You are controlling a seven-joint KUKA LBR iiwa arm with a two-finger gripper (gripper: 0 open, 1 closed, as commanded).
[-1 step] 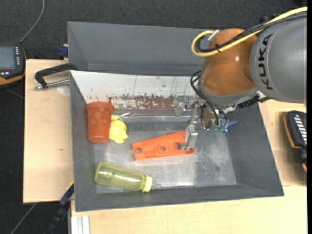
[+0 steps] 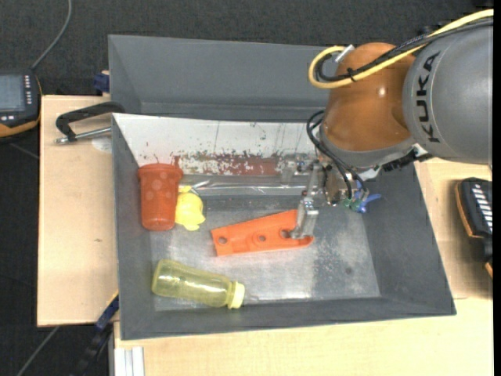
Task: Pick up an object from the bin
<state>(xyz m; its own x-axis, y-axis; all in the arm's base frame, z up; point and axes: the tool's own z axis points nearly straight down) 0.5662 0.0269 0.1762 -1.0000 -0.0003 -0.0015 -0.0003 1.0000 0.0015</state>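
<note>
Orange flat plastic bracket [image 2: 254, 237], holes along its length, lies near the centre of the bin [image 2: 274, 319] floor, long axis running left to right; gripper [image 2: 304, 227] sits at the bracket's right end, touching it or just above; whether it is spread or pressed together cannot be told from this angle. Other contents lie well apart from it, toward the bin's left wall: red cup [image 2: 158, 197] on its side, yellow lump [image 2: 189, 210] against it; pale yellow-green bottle [image 2: 196, 284] lying along the front edge. Judged step: seating a grasp on the bracket's end. To do it well: piece is thin and flat, so reach right to the floor before closing; span the narrow width; an end grip may let the long free part droop, so lift straight and watch for slip.
</note>
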